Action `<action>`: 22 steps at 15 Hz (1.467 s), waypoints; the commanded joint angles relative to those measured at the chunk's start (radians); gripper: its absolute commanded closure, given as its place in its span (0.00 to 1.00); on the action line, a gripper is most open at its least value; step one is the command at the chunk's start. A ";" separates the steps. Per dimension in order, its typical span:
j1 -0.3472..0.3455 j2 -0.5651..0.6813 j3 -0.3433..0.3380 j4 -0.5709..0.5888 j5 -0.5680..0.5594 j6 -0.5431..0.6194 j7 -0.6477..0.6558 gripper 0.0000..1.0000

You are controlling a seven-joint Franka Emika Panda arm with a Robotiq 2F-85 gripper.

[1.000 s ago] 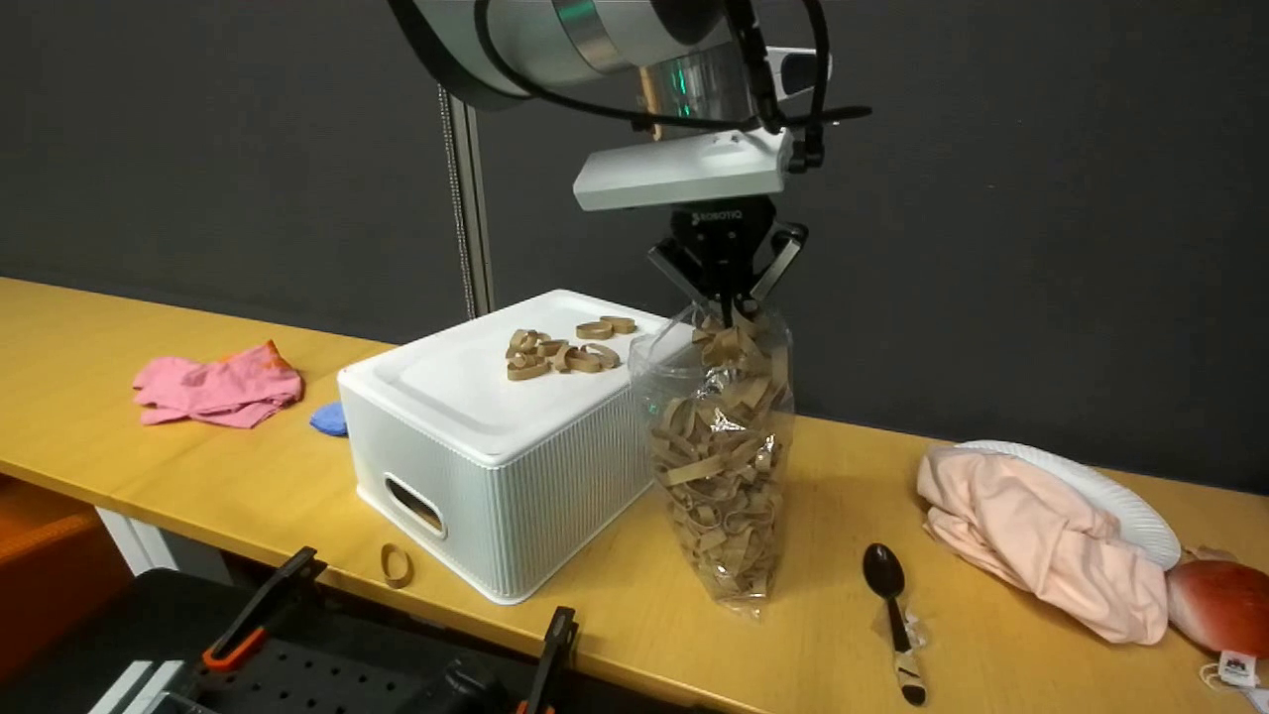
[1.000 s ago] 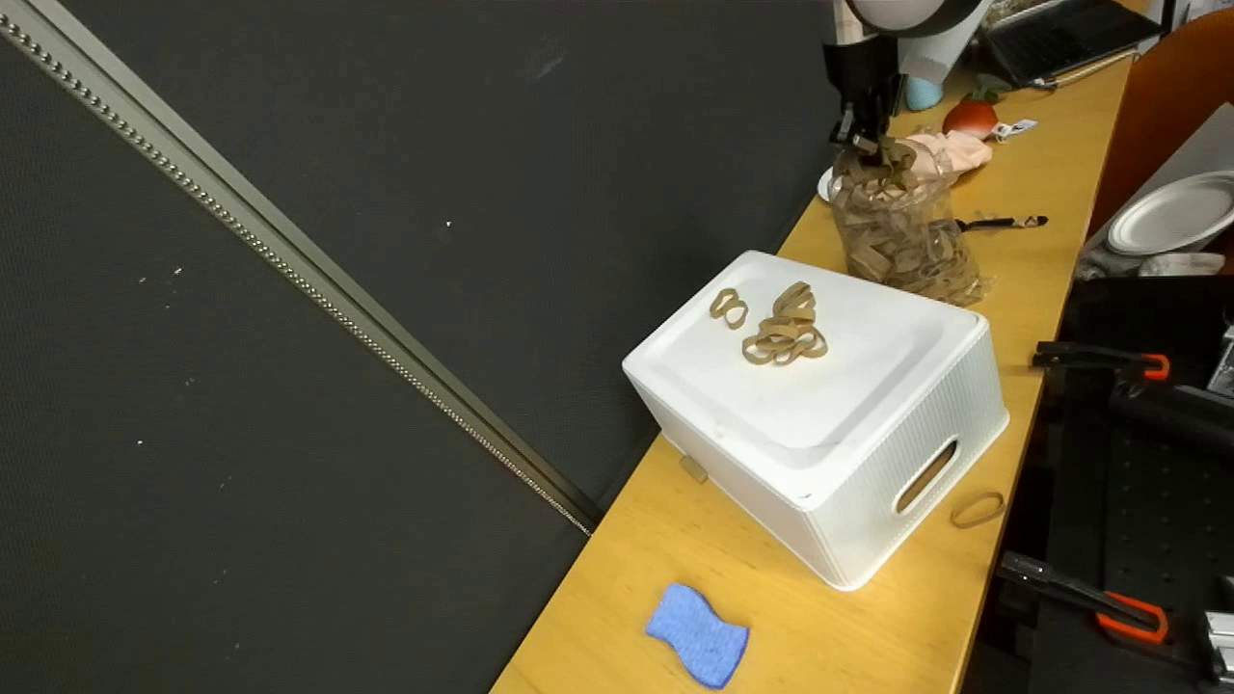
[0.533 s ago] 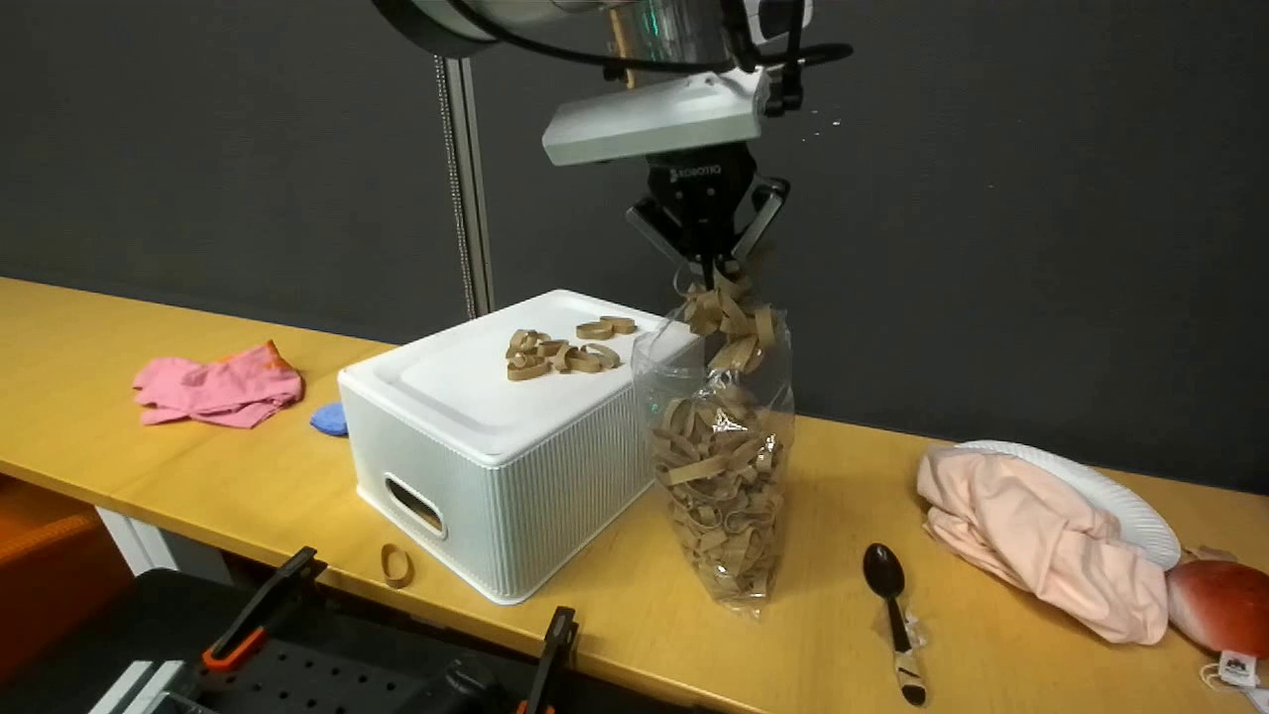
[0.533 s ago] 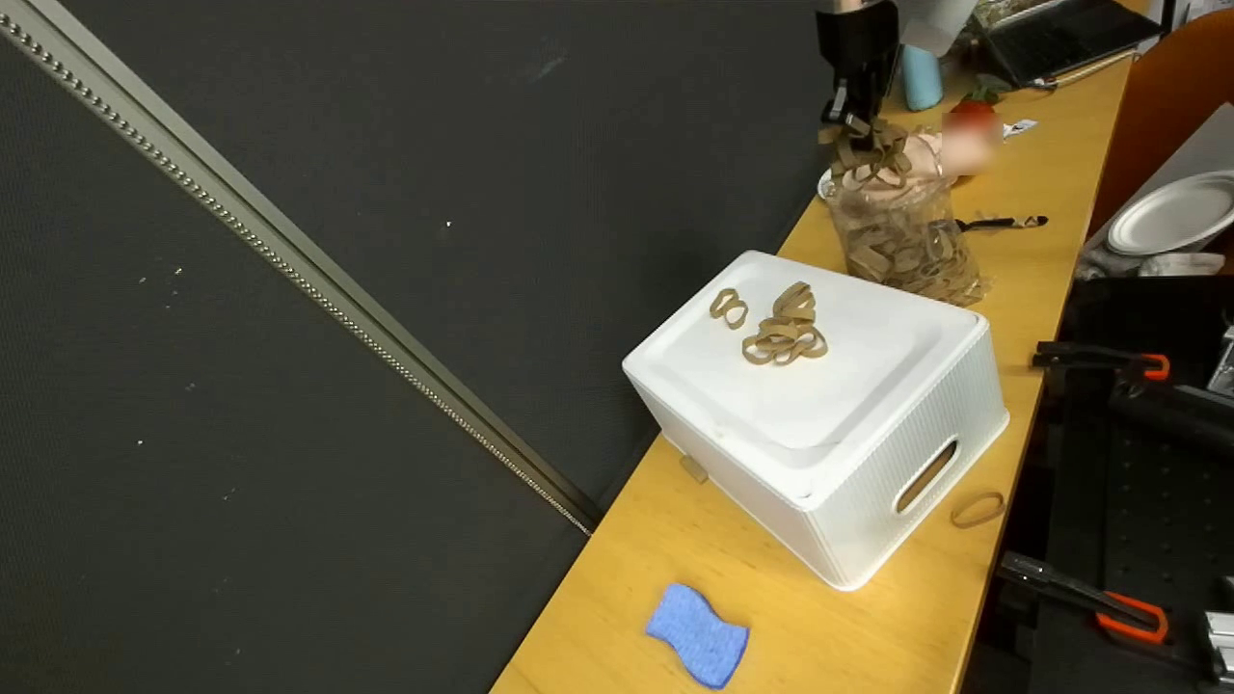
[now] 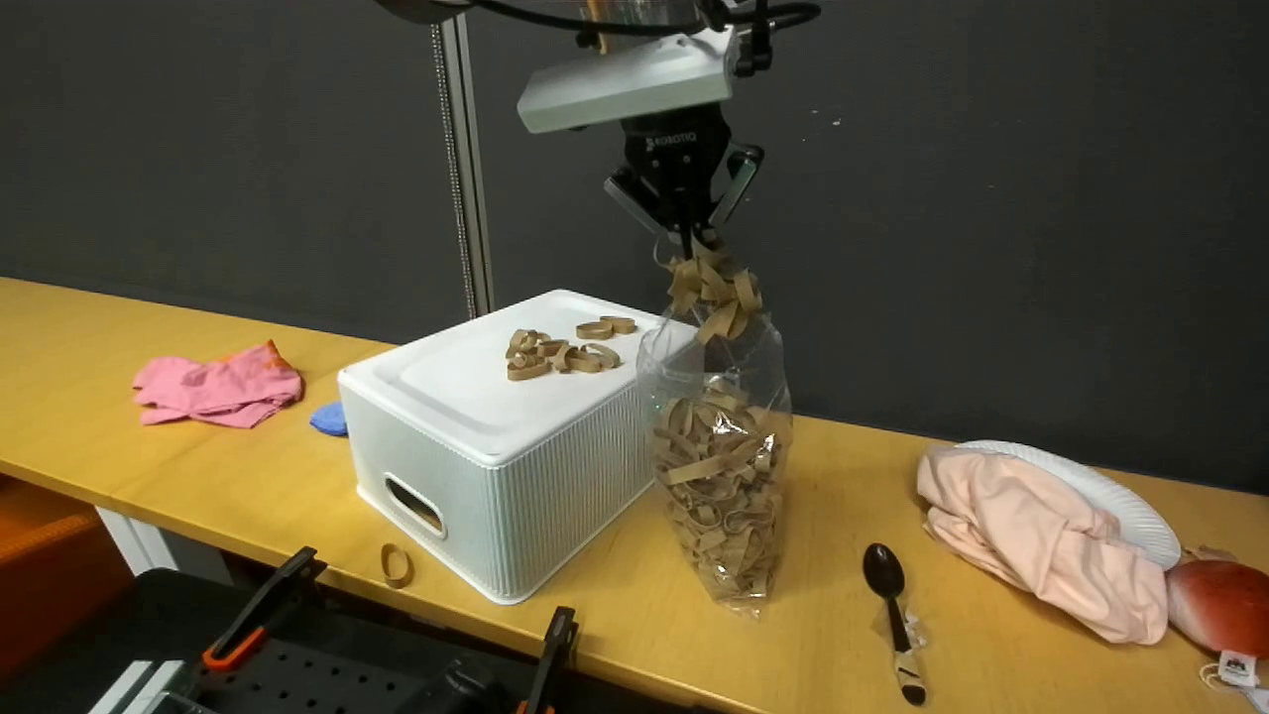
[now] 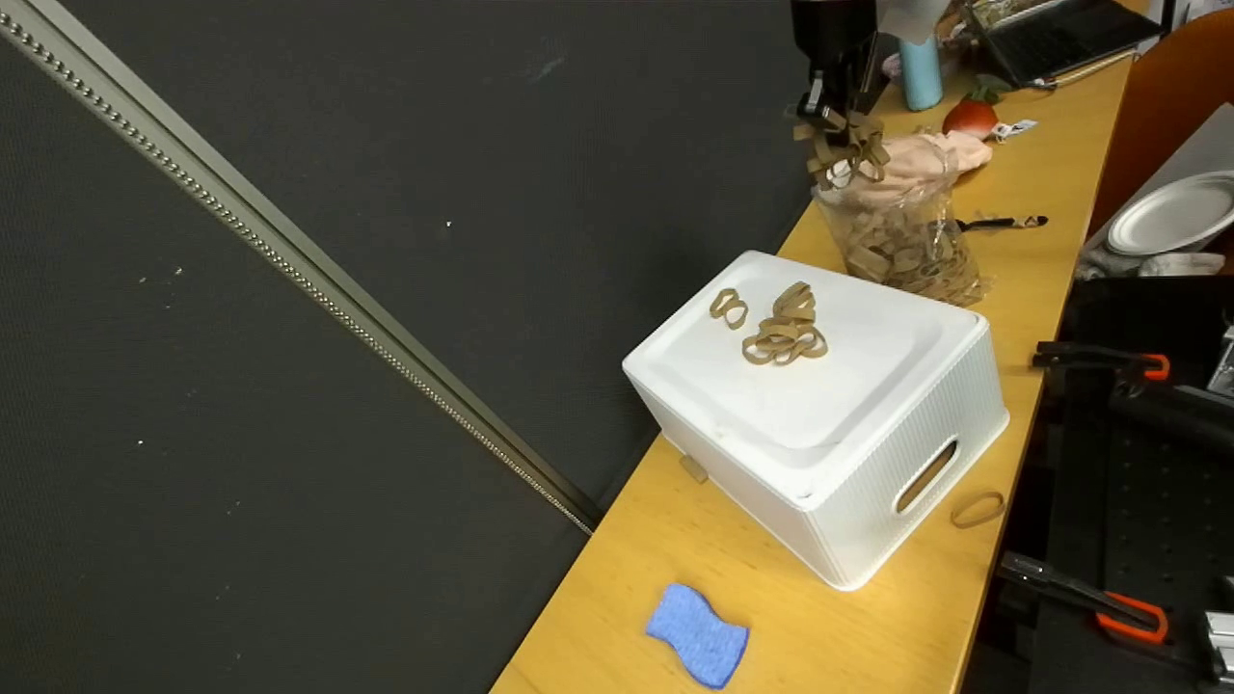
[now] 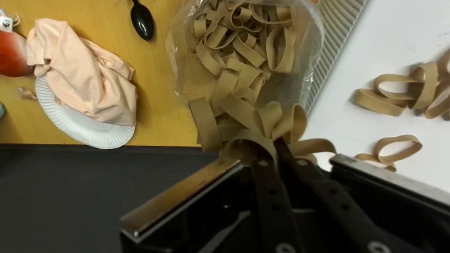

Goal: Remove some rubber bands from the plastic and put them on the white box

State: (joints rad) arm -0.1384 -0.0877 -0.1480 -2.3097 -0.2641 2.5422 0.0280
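Observation:
My gripper (image 5: 691,238) is shut on a bunch of tan rubber bands (image 5: 712,293), just above the mouth of the clear plastic bag (image 5: 768,372). In the wrist view the fingers (image 7: 276,149) pinch the bunch (image 7: 242,112), and its lower loops hang over the bag's rim (image 7: 318,38). More bands (image 5: 724,496) fill the lower part of the upright bag. The white box (image 5: 436,372) stands beside the bag, lid on. Several bands (image 5: 560,355) lie on its lid, also seen in an exterior view (image 6: 786,337) and the wrist view (image 7: 397,93).
A loose band (image 5: 397,565) lies near the table edge. A black spoon (image 5: 885,575), a peach cloth (image 5: 1041,535) on a white plate (image 5: 1120,496) and a red toy (image 5: 1219,605) lie beyond the bag. A blue sponge (image 6: 699,636) and pink cloth (image 5: 218,387) lie past the box.
My gripper has risen and shifted toward the box side, drawing the bunch of bands up out of the bag's mouth. The box and the bands on its lid have not moved.

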 commanded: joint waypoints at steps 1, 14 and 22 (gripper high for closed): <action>0.013 0.017 0.023 0.068 0.029 -0.050 -0.018 0.98; 0.090 0.143 0.094 0.212 0.033 -0.076 -0.032 0.98; 0.130 0.149 0.156 0.193 0.218 -0.064 -0.205 0.98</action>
State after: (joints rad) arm -0.0093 0.0724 -0.0078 -2.1153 -0.1248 2.4850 -0.0927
